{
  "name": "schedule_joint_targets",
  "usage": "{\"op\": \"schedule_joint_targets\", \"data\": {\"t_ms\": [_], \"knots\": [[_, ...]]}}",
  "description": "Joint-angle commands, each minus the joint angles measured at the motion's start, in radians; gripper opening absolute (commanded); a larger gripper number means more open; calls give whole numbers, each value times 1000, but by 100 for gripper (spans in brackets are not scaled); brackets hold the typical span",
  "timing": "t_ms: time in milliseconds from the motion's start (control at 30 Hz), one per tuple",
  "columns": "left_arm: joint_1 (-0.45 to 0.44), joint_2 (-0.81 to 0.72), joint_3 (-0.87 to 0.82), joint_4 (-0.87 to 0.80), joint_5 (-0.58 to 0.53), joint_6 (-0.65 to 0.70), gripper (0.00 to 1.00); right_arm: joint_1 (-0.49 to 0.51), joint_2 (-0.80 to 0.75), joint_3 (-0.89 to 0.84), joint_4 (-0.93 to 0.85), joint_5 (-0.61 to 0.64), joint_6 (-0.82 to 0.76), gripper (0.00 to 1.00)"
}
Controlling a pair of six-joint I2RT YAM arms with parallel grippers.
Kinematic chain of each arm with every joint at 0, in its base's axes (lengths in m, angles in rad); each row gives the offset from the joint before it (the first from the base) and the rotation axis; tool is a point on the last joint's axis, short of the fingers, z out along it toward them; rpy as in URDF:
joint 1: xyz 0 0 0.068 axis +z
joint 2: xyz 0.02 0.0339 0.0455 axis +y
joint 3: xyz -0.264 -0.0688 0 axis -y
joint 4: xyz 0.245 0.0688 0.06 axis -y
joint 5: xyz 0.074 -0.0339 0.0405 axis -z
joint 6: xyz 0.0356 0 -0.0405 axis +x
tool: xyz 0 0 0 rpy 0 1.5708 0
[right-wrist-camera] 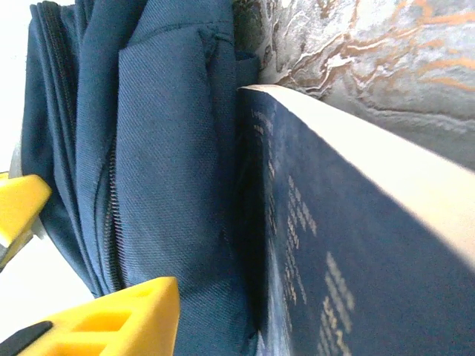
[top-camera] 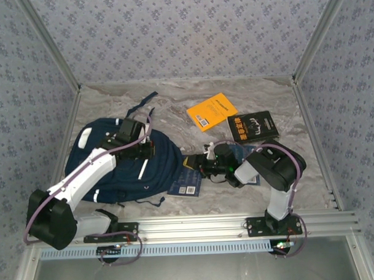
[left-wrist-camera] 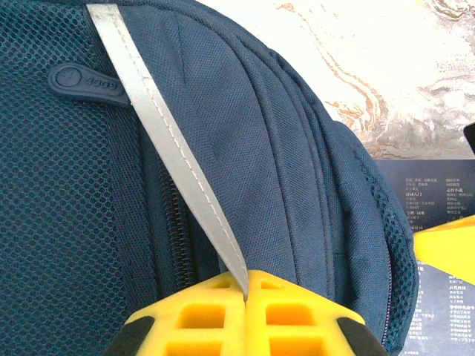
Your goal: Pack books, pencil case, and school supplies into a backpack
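The left gripper (left-wrist-camera: 245, 297) clamps the white stripe (left-wrist-camera: 172, 152) of the limp backpack (left-wrist-camera: 289, 170), while the right gripper (right-wrist-camera: 105, 245), fingers apart, should pinch the thin, stiff blue book (right-wrist-camera: 334, 252) by its edge.

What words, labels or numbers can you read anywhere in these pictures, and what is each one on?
On the rubber tab of the backpack: raised characters, perhaps "4000", not certain.
On the orange book: black print, too small to read.
On the black book: yellow lettering, too small to read.
On the dark blue book: white print, too small to read.
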Motion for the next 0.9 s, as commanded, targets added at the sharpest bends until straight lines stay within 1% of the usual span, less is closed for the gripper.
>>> {"op": "schedule_joint_targets", "data": {"t_ms": [0,67,133,200,267,400,467,567,700,800,867], "knots": [[-16,-9,20,24,49,21,0,-4,-55,-12,-93,28,-85,35],[-16,-14,23,24,44,23,0,-3,-93,-12,-172,40,-119,20],[-8,-22,23,26,44,23,0,-9,-147,-17,-259,58,-157,8],[13,-33,21,33,68,2,0,-20,-214,-25,-359,81,-203,1],[38,-49,19,52,119,-19,0,-29,-305,-24,-496,117,-275,0],[55,-72,89,14,149,-4,0,-38,-501,8,-819,212,-442,0],[58,-92,141,-2,146,3,0,-44,-613,36,-979,295,-514,0],[59,-106,212,-8,168,21,0,-56,-764,86,-1168,402,-596,0],[62,-97,295,-28,234,66,0,-61,-952,156,-1322,525,-650,0],[72,-95,335,-17,327,94,0,-64,-1035,210,-1360,539,-658,0],[94,-99,351,16,421,91,0,-65,-1061,237,-1361,488,-654,0]]}}
